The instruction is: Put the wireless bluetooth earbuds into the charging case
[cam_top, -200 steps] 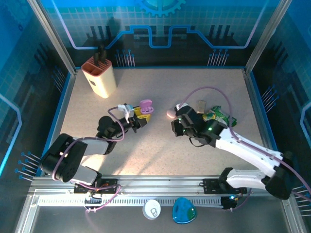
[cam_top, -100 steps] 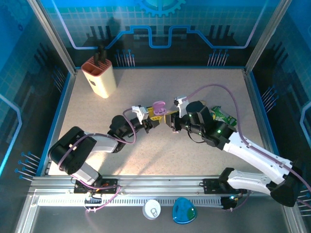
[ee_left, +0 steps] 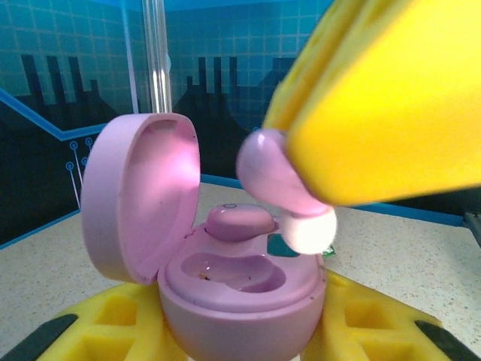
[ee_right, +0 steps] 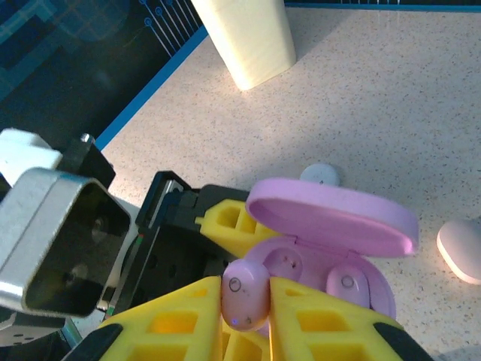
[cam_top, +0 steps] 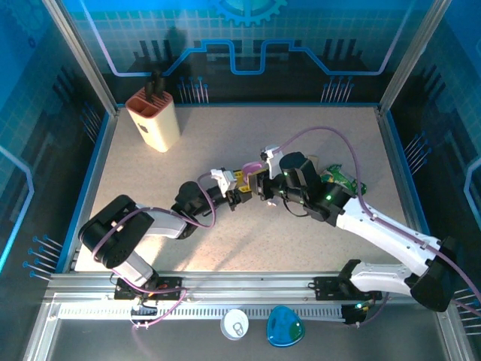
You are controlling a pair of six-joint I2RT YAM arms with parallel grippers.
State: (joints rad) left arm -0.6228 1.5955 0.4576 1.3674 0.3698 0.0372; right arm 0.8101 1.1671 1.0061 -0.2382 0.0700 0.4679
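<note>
Both arms have closed in together since a second ago; your right fingers (ee_right: 323, 316) now pinch a lavender earbud (ee_right: 244, 295) just above the empty socket (ee_left: 233, 274) of the charging case (ee_left: 240, 301), which your left fingers (ee_left: 98, 327) clamp, lid (ee_left: 139, 195) open. One bud (ee_left: 237, 220) already sits beside that socket; I judge seating this one and shutting the lid remain.

My left tool (cam_top: 242, 183) and my right tool (cam_top: 260, 183) meet tip to tip near the centre of the tabletop (cam_top: 301, 128). Between them is a small purple case (cam_top: 252, 165) with its lid up; how the fingers hold it I cannot tell from here. At three o'clock from the tools, a green packet (cam_top: 344, 180) lies beside my right arm. A beige holder (cam_top: 154, 120) stands at ten o'clock. At six o'clock, outside the rail, lie a white disc (cam_top: 235, 325) and a blue dome (cam_top: 285, 328).
</note>
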